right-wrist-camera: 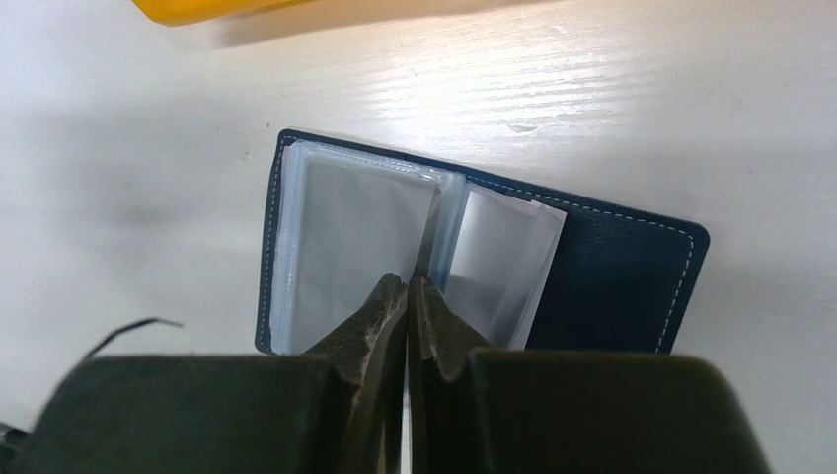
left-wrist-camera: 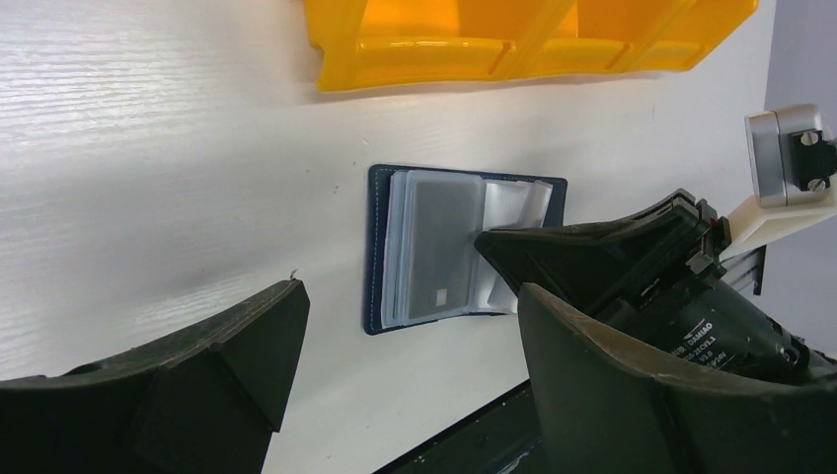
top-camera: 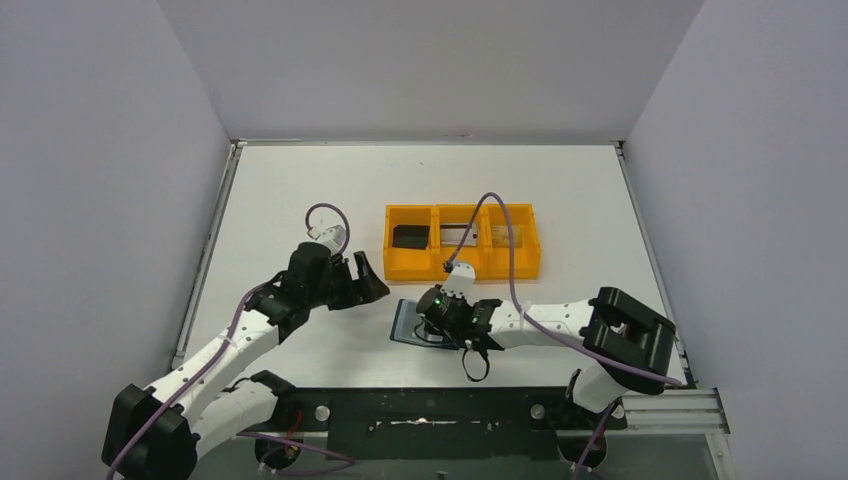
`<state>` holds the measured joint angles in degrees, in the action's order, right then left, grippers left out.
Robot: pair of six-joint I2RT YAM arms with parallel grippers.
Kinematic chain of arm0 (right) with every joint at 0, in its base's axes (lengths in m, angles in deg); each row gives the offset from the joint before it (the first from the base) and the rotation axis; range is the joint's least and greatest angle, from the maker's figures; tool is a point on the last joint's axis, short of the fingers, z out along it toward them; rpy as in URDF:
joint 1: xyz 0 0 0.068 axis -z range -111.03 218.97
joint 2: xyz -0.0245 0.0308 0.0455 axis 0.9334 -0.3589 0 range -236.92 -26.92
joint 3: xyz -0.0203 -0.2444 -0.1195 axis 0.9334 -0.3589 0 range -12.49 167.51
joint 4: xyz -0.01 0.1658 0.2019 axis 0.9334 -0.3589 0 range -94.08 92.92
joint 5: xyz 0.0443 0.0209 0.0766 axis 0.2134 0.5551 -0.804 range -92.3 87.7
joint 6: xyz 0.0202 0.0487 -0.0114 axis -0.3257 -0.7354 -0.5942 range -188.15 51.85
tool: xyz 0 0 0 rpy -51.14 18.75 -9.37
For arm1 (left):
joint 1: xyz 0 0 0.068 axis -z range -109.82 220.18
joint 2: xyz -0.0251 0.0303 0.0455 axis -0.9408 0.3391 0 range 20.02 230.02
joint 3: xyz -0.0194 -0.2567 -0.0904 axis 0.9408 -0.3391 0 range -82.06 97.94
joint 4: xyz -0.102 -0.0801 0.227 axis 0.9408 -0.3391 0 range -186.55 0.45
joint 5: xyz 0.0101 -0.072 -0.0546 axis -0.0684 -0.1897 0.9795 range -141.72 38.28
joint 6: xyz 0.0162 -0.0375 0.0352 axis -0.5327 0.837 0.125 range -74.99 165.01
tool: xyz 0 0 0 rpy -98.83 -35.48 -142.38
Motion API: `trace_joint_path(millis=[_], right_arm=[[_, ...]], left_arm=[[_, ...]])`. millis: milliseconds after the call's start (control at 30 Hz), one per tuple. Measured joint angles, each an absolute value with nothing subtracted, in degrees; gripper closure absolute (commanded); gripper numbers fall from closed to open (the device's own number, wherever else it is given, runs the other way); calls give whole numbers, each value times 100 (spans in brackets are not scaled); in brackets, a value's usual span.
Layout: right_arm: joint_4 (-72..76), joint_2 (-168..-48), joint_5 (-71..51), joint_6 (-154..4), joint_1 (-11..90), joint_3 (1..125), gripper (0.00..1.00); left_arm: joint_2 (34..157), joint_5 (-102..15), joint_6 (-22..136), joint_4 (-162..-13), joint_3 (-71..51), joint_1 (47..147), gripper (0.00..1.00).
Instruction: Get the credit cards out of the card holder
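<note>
Right gripper (right-wrist-camera: 407, 283): clenched, fingertips pressed together. Whether a sleeve is pinched between them cannot be told. The tips sit at the centre fold of the card holder (right-wrist-camera: 612, 286), which lies open and flat on the table (top-camera: 300, 190) directly beneath. A grey card (right-wrist-camera: 350, 237) sits in the clear sleeve just left of the tips.

Beyond the tips stands the orange tray (top-camera: 412, 268). Its three compartments hold a black card (top-camera: 410, 237), a silver-grey card (top-camera: 459, 235) and a tan card (top-camera: 505, 237).

Left gripper (top-camera: 372, 282): released, jaws wide, left of the right gripper and apart from the card holder.
</note>
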<state>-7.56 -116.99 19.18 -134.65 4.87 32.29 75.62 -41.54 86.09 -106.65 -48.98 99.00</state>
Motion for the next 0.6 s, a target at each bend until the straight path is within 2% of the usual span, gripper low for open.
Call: trace_joint_path(millis=[200,367,467,600], right_arm=[[147,-11353,1581,-13467,656,2593,99],[186,-11362,1435,-13480,706,2579,69],[-255,-11502,1592,-13454,649,3034,62],[-869,-11786,1964,-13478,420,3784,60]], left_arm=[[7732,-3842,8603,-10493,-4898,10000,22],[7876,-3800,8614,-10410,-4898,10195,22],[7828,-3966,8657,-10432,-4898,10256,22],[7461,-4530,8771,-10672,-4898,10262,22]])
